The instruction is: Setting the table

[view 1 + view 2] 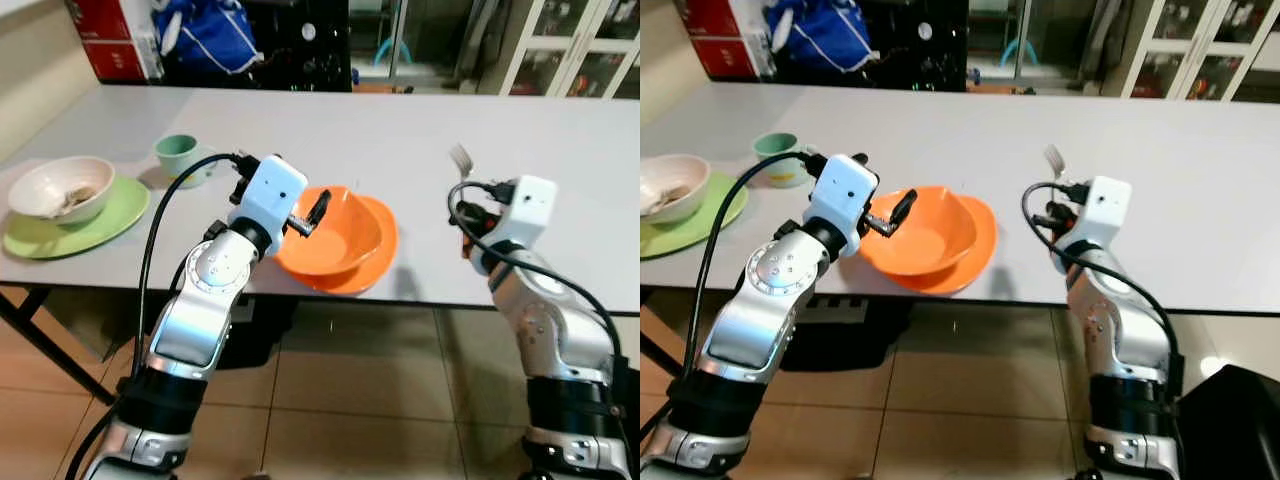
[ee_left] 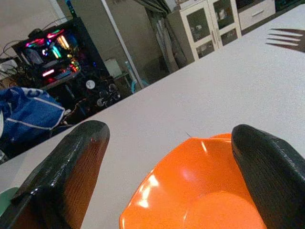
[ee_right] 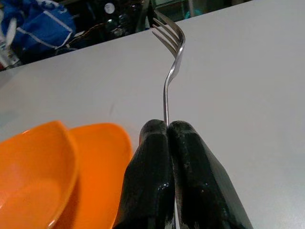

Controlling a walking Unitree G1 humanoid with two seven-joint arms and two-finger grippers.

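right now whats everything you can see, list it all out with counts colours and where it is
table: one, pale grey, spans the scene
orange bowl: one, on the orange plate at the near edge
orange plate: one, under that bowl
white bowl: one, holds cutlery, on the green plate at far left
green plate: one, light green, far left
cup: one, pale green, behind the green plate
fork: one, silver, tines forward, over the table right of the orange bowl
blue bag: one, beyond the table
red box: one, back left
left gripper: open, at the orange bowl's rim
right gripper: pinching the fork's handle
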